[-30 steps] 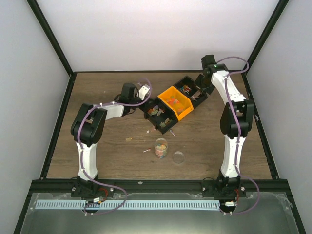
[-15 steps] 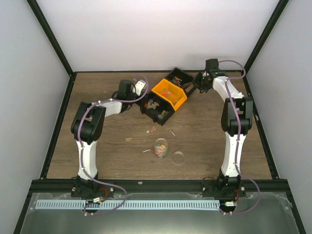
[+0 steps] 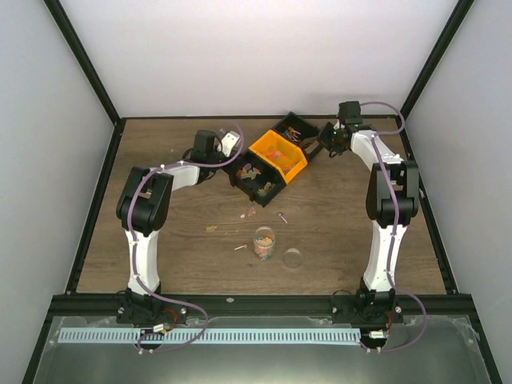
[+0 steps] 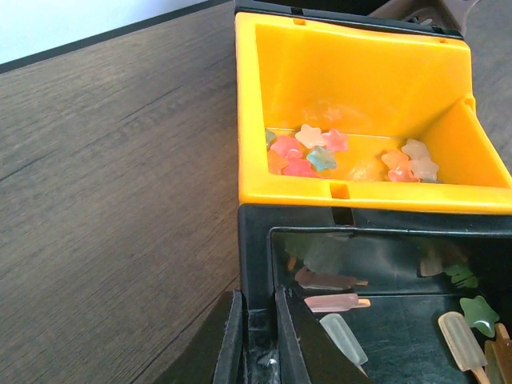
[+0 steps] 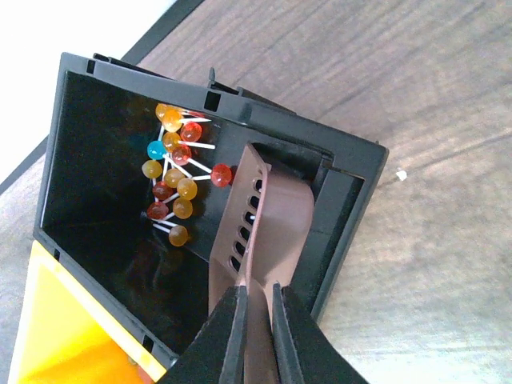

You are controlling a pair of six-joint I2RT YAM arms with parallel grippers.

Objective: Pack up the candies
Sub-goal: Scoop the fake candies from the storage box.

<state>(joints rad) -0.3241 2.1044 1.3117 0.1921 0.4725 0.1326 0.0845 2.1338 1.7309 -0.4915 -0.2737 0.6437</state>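
Three joined bins sit at the table's back: a near black bin (image 3: 256, 179), an orange bin (image 3: 278, 155) and a far black bin (image 3: 298, 130). Star-shaped candies (image 4: 308, 152) lie in the orange bin (image 4: 360, 72), popsicle-shaped ones (image 4: 336, 302) in the near black bin (image 4: 254, 240). Lollipop candies (image 5: 172, 180) fill the far black bin (image 5: 88, 144). My left gripper (image 4: 260, 336) is shut on the near black bin's corner wall. My right gripper (image 5: 256, 292) is shut on a brown slotted scoop (image 5: 268, 216) whose blade reaches over the far bin's edge. A small clear cup (image 3: 264, 242) holds mixed candies.
A clear round lid (image 3: 294, 258) lies right of the cup. Loose candies (image 3: 250, 213) are scattered on the wood between the bins and the cup, one more (image 3: 211, 229) to the left. Black frame rails (image 3: 96, 208) border the table.
The three bins have slid toward the back of the table and turned a little, with both grippers moving along; most of the shift came in the first half second. Cup and lid stayed put.
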